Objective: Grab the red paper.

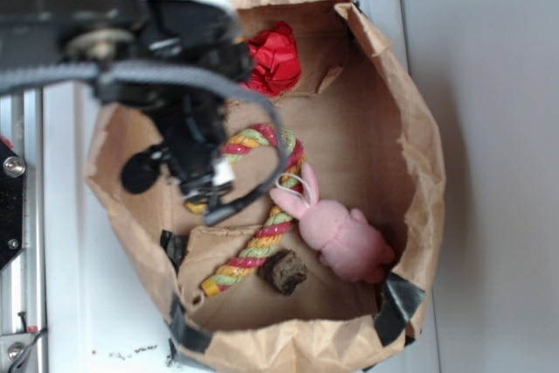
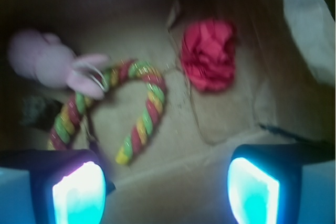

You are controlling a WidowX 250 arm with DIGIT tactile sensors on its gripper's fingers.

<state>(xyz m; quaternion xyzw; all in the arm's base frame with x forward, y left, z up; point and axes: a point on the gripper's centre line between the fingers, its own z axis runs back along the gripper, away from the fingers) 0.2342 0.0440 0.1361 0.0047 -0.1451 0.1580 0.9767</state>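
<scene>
The red paper (image 1: 274,58) is a crumpled bright red wad lying at the far end inside the brown paper bag (image 1: 410,128). In the wrist view the red paper (image 2: 209,54) lies ahead and to the right, apart from my fingers. My gripper (image 1: 203,183) hangs over the bag's left side, above the rope cane, and partly hides the paper's left edge in the exterior view. My gripper (image 2: 167,195) is open and empty, with its two glowing pads (image 2: 79,195) wide apart at the bottom of the wrist view.
A red-yellow-green striped rope cane (image 1: 258,233) lies in the bag's middle, also shown in the wrist view (image 2: 144,116). A pink plush bunny (image 1: 345,238) and a dark brown chunk (image 1: 284,271) lie near the bag's near end. The bag's walls stand up all round.
</scene>
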